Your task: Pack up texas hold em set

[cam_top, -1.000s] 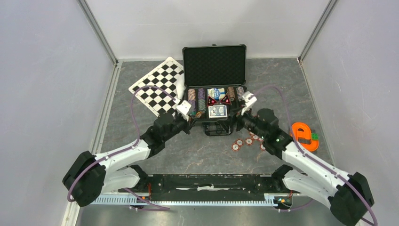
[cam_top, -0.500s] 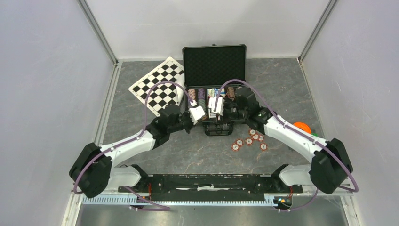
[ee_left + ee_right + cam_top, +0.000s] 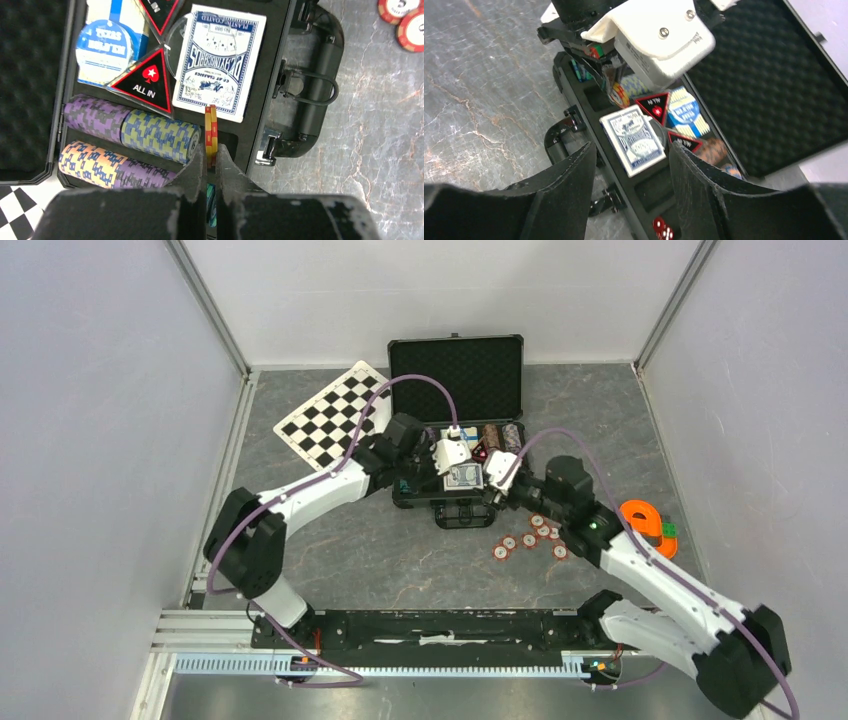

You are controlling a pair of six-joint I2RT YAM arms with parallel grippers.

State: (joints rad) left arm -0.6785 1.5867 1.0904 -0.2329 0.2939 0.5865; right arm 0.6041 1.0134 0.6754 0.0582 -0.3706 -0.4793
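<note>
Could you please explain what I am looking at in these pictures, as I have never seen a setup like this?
These are two robot arms bolted at the near edge of a table. One picture looks down from above; the other two come from a camera on each wrist. On the table lie an open black case holding chip stacks and a card deck, a checkered board, loose chips and an orange object. The left end effector is shut on red-and-yellow chips above the case. The right end effector is open and holds nothing.
</note>
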